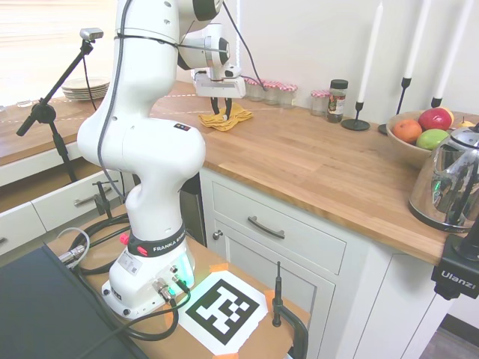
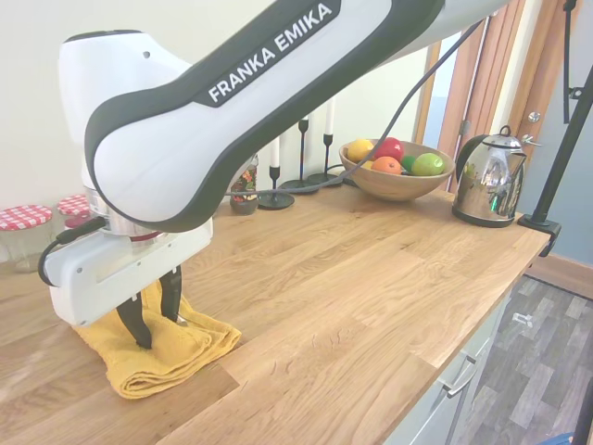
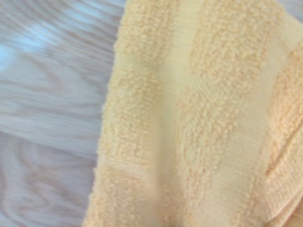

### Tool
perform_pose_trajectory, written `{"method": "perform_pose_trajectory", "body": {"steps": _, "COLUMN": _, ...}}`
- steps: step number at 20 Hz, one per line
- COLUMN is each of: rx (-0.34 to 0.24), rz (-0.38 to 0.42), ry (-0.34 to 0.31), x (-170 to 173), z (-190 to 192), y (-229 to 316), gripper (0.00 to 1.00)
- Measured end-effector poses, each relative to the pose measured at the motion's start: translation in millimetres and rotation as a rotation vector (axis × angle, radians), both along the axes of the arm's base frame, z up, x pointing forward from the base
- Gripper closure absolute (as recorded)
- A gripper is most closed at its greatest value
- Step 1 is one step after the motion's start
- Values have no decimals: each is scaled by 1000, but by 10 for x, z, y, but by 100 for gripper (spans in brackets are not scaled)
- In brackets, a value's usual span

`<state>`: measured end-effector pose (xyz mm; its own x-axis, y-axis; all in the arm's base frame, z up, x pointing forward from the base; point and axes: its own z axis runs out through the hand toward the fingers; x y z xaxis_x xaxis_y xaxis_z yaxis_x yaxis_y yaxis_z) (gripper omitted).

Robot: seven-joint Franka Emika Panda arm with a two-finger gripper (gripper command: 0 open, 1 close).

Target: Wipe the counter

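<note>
The long wooden bench (image 2: 389, 278) runs over white cabinets and carries a fruit bowl (image 2: 397, 178), a steel kettle (image 2: 489, 178), candlesticks and red-lidded jars (image 1: 275, 91) along the wall, leaving the front planks open for wiping. A folded yellow cloth (image 2: 157, 350) lies flat near one end of the bench, probably placed as the wiper. The tool (image 2: 154, 317) points straight down onto it, its fingers slightly apart and pressing into the folds, apparently to pin or pinch the cloth
</note>
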<state>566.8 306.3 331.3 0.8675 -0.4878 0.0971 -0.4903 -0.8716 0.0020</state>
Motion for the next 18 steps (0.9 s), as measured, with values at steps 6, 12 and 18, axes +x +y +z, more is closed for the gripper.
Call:
{"method": "perform_pose_trajectory", "body": {"steps": 6, "rx": -2, "rz": -6, "ry": -5, "x": -4, "z": 3, "y": -57, "gripper": 100}}
{"method": "perform_pose_trajectory", "body": {"steps": 12, "rx": -7, "rz": -18, "ry": -6, "x": 14, "z": 4, "y": -133, "gripper": 100}}
{"method": "perform_pose_trajectory", "body": {"steps": 18, "rx": -10, "rz": -59, "ry": -17, "x": 79, "z": 7, "y": -625, "gripper": 100}}
